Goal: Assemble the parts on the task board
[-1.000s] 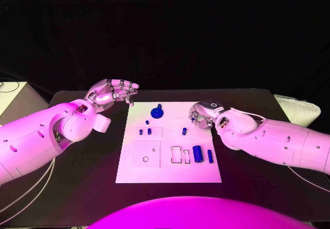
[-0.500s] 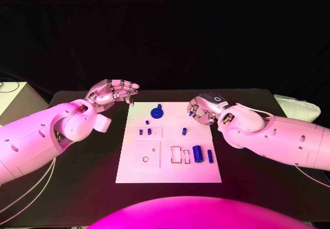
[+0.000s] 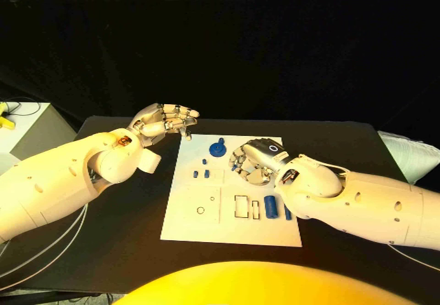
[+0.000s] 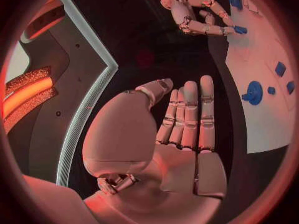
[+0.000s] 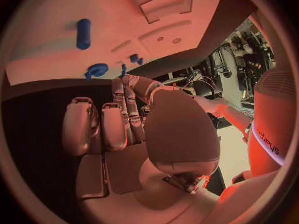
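Right hand [image 3: 254, 162] over the board [image 3: 197, 225], fingers curled down, apparently pinching a small blue part [image 4: 240, 30] above its socket; the grip is not certain. Left hand [image 3: 166, 121] hovers spread beside the board's far corner, clear of the work.

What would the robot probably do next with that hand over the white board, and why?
Probably lower the right robot hand to place a small blue cylindrical peg. Its fingertips already hold that peg above the white rectangular task board, while the left robot hand waits open beside the board.
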You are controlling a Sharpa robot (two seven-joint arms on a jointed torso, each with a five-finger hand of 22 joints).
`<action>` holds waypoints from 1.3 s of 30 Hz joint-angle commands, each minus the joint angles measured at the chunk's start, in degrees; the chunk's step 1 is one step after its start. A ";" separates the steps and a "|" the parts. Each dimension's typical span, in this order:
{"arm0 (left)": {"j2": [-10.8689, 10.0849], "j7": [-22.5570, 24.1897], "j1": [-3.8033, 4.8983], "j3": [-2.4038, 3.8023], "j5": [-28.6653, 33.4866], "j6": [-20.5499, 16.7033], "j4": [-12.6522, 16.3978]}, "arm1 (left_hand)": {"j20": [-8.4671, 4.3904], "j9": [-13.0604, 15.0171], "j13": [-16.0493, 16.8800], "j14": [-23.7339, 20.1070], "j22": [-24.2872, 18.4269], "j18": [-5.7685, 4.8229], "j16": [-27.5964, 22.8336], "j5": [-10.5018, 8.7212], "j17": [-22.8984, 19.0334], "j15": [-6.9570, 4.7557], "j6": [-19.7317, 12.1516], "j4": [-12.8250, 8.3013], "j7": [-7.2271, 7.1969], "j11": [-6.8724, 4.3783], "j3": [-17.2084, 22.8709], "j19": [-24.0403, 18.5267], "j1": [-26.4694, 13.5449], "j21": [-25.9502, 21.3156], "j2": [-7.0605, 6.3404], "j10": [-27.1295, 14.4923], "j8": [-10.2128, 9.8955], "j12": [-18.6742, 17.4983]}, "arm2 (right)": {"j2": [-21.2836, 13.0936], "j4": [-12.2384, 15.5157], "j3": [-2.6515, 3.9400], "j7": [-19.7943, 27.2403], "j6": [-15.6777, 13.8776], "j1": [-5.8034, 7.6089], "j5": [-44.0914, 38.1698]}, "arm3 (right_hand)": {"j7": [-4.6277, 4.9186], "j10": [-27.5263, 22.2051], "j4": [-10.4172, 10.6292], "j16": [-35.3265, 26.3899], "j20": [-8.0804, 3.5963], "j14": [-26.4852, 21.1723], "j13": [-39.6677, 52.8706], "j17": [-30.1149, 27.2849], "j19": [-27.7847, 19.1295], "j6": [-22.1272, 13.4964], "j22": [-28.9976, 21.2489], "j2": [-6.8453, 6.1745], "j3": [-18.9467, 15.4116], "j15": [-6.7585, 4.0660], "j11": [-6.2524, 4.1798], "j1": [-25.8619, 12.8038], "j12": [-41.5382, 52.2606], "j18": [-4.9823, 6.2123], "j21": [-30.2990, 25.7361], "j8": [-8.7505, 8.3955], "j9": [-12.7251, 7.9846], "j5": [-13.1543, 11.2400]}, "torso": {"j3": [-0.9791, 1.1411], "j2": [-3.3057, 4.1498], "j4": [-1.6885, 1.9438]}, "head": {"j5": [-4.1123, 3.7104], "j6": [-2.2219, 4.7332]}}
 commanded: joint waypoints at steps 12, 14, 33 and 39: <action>0.40 0.00 -0.12 0.05 0.83 -0.75 1.19 | 0.06 -0.08 -0.11 -0.10 -0.12 0.86 -0.27 -0.08 -0.09 0.08 0.12 0.01 0.27 0.22 -0.37 0.39 0.34 -0.36 0.18 -0.06 0.16 -0.33 | 6.11 -2.70 -0.85 0.91 2.73 -3.23 -3.39 | 0.13 2.19 -0.11 0.19 -0.48 2.58 0.13 -0.22 2.31 0.16 4.49 0.23 0.35 -0.50 -1.79 0.02 -0.20 -0.67 -0.27 0.15 0.01 0.38 | 0.04 0.03 0.04 | 3.06 0.00; 0.42 -0.01 -0.12 0.05 0.84 -0.80 1.25 | 0.06 -0.08 -0.11 -0.10 -0.12 0.86 -0.27 -0.08 -0.09 0.08 0.12 0.01 0.27 0.22 -0.37 0.39 0.34 -0.36 0.18 -0.06 0.16 -0.33 | 6.68 -3.03 -0.93 0.90 3.01 -3.50 -3.45 | 0.13 2.19 -0.11 0.19 -0.48 2.58 0.13 -0.22 2.31 0.16 4.49 0.23 0.35 -0.50 -1.79 0.02 -0.20 -0.67 -0.27 0.15 0.01 0.38 | 0.03 0.04 0.07 | 3.20 0.00; 0.75 -0.11 -0.31 0.05 0.86 -0.74 1.01 | 0.07 -0.09 -0.16 -0.08 -0.19 0.86 -0.34 -0.07 -0.11 0.09 0.17 0.02 0.28 0.24 -0.43 0.45 0.39 -0.43 0.23 -0.04 0.22 -0.37 | 8.28 -3.95 -1.23 1.17 4.47 -4.40 -3.70 | 0.21 2.18 -0.19 0.12 -0.49 2.53 0.18 -0.39 2.26 0.04 4.45 0.22 0.51 -0.47 -1.73 -0.03 -0.33 -0.65 -0.40 0.13 0.11 0.52 | 0.04 0.02 -0.09 | 4.57 0.00; 0.78 -0.17 -0.34 0.05 0.86 -0.68 0.97 | 0.07 -0.09 -0.16 -0.08 -0.19 0.86 -0.34 -0.07 -0.11 0.09 0.17 0.02 0.28 0.24 -0.43 0.45 0.39 -0.43 0.23 -0.04 0.22 -0.37 | 8.44 -4.07 -1.29 1.09 5.00 -4.48 -3.75 | 0.21 2.18 -0.19 0.12 -0.49 2.53 0.18 -0.39 2.26 0.04 4.45 0.22 0.51 -0.47 -1.73 -0.03 -0.33 -0.65 -0.40 0.13 0.11 0.52 | 0.02 0.05 -0.03 | 4.62 0.00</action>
